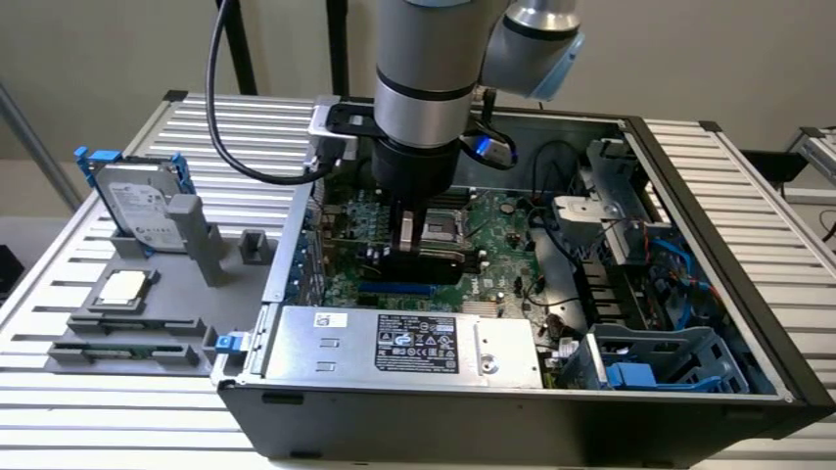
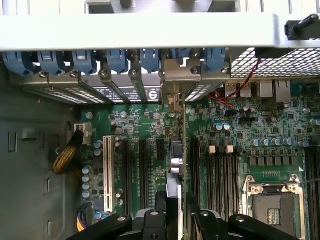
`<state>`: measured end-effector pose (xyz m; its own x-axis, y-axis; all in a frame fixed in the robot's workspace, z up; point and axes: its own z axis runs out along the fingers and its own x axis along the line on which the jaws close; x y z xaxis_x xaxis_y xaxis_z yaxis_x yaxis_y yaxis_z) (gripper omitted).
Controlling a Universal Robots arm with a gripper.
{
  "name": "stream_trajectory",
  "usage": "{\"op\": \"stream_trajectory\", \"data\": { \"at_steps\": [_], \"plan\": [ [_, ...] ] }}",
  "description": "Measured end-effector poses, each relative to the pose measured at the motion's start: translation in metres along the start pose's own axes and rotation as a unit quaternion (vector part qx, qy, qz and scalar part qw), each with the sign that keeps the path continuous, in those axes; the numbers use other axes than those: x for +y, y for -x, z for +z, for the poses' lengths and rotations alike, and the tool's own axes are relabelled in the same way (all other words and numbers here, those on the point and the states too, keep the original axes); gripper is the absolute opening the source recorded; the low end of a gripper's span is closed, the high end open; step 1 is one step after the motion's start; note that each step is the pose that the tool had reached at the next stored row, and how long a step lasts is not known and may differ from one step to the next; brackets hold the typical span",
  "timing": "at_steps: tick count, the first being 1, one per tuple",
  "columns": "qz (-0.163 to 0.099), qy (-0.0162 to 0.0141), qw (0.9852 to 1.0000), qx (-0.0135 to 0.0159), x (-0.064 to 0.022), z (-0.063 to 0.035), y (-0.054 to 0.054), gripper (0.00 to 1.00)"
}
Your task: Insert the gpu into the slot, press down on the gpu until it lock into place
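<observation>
In the exterior view my gripper [image 1: 421, 253] reaches down into the open computer case and is shut on the gpu [image 1: 426, 264], a thin black card held upright on edge. The card stands directly over the bright-blue slot [image 1: 392, 291] on the green motherboard [image 1: 503, 269]; I cannot tell whether it is touching or seated. In the wrist view the gpu [image 2: 175, 165] appears edge-on, running from between my fingers [image 2: 161, 212] toward its metal bracket [image 2: 176, 75] at the case's rear wall. The slot is hidden beneath the card there.
A silver labelled power-supply box [image 1: 405, 343] lies just in front of the slot. A white slot [image 2: 106, 170] and black slots [image 2: 142, 170] flank the card, with memory slots [image 2: 222, 175] and the CPU socket [image 2: 274, 207] beside. Blue clips [image 2: 120, 60] line the rear. A hard drive [image 1: 137, 211] stands outside.
</observation>
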<state>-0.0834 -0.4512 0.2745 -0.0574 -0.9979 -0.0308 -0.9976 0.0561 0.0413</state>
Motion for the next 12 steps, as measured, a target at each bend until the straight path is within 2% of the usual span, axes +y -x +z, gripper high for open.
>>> {"op": "stream_trajectory", "data": {
  "at_steps": [12],
  "plan": [
    [-0.001, 0.0002, 1.0000, -0.0016, 0.0007, 0.0066, -0.0002, 0.26]
  ]
}}
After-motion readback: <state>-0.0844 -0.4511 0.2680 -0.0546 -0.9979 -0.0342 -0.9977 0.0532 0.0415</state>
